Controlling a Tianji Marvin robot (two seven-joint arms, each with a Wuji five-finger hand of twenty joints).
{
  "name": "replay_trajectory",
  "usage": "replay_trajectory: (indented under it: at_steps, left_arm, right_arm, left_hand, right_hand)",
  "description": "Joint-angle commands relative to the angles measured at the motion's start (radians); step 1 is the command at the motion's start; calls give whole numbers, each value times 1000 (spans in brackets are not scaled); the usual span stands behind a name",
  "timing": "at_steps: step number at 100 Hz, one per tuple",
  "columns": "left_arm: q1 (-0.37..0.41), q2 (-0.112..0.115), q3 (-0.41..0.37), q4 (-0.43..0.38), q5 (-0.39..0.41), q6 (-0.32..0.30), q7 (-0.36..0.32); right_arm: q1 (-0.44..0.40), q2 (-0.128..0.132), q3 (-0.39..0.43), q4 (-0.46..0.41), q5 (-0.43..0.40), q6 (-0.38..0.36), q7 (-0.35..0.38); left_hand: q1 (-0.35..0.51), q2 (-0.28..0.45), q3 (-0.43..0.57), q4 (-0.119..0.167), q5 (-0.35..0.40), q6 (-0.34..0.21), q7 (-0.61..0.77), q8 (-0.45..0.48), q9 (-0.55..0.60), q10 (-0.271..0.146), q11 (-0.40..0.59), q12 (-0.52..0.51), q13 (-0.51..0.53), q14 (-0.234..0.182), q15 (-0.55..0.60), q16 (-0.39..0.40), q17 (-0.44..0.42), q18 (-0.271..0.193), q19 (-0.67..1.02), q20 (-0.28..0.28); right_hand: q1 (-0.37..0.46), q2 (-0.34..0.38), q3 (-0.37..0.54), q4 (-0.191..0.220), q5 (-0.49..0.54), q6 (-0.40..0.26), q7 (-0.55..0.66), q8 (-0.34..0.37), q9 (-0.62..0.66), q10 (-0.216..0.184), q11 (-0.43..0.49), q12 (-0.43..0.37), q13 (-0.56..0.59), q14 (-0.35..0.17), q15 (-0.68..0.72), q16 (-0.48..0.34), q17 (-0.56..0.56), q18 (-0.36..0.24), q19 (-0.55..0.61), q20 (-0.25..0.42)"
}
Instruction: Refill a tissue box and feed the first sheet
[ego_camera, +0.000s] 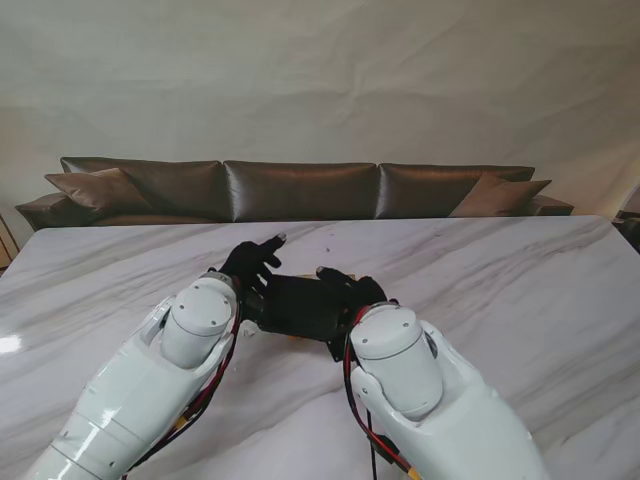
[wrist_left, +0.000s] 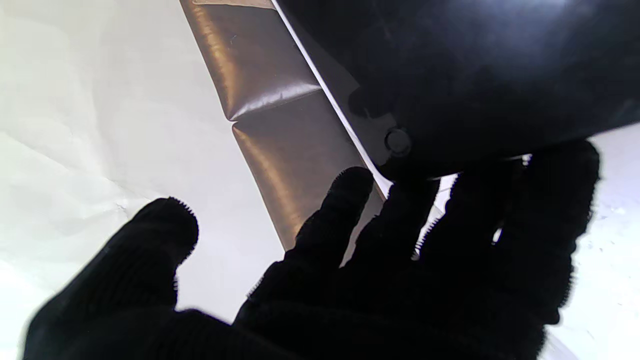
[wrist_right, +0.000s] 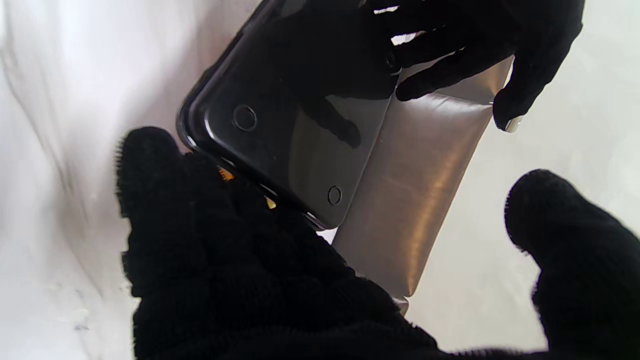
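Two white arm casings fill the near field of the stand view, each ending in a black knit-gloved robot hand. Left robot hand (ego_camera: 252, 268) has its fingers against the left end of the tissue box (ego_camera: 303, 303), thumb spread clear; right robot hand (ego_camera: 352, 292) cups the opposite end, thumb also apart. Both appear to grasp the box between them, though full finger contact is hidden. Box position: centre of the surface (ego_camera: 520, 290), between the wrists, seemingly tilted or raised with its glossy black underside and small round feet toward the wrist cameras. Only bits of an orange-yellow tissue pack can be made out past the box's edges, and no sheet. Judgement: the step is handling the shell to open it; even pressure at both ends is advisable, as the smooth, rounded plastic would slip against the glove knit. Surface is polished, grey-veined white marble. Brown leather sofa (ego_camera: 300, 188) stands beyond.
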Motion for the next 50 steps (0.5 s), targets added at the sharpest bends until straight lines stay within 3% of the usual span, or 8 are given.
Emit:
replay_trajectory:
  at_steps: [1,14,27,40,50]
  left_arm:
    - [-14,-35,23,-11,-19,-23,-36]
    - [-29,-38,31,0,-21,-32,-36]
    - [-40,-39,36,4,-23,-34,-39]
    - [-52,-41,40,16,-26,-40,-39]
    - [-61,-43,45,27,-28,-47,-41]
  right_arm:
    - [17,-22,-20,-3,76,42,-21]
    - [49,14,-52,-6,172,42,-89]
    - [65,27,-64,-4,211,42,-122]
    - [66,23,-58,4,176,43,-98]
    - [58,6,-43,16,96,43,-50]
  left_hand:
    - [11,29,-28,17,26,27,10,10,43,-54,96,31,33,1,87,20,71,-102,109,31]
    - [12,30,-27,17,27,28,11,10,43,-53,96,31,33,0,88,20,71,-102,109,31]
    - [11,29,-27,17,27,27,11,10,44,-55,96,31,34,1,88,20,72,-103,110,30]
    - [11,28,-27,17,28,28,12,10,44,-53,95,31,35,2,88,20,73,-100,109,30]
    - [11,28,-27,17,29,27,12,11,46,-54,96,31,35,0,89,20,72,-98,109,29]
  right_hand:
    - [-1,5,-24,12,73,-200,87,36,49,-143,38,6,17,-90,13,6,16,-112,34,9]
    - [-1,6,-23,12,73,-200,88,36,50,-142,38,6,17,-91,13,5,16,-112,34,9]
    - [1,6,-24,12,73,-203,88,37,48,-146,37,6,15,-95,11,5,14,-113,33,9]
    - [2,6,-25,12,72,-211,90,38,50,-154,35,5,15,-100,9,4,13,-116,32,9]
    - [1,4,-25,12,74,-220,93,39,55,-160,32,3,18,-105,7,3,11,-117,31,10]
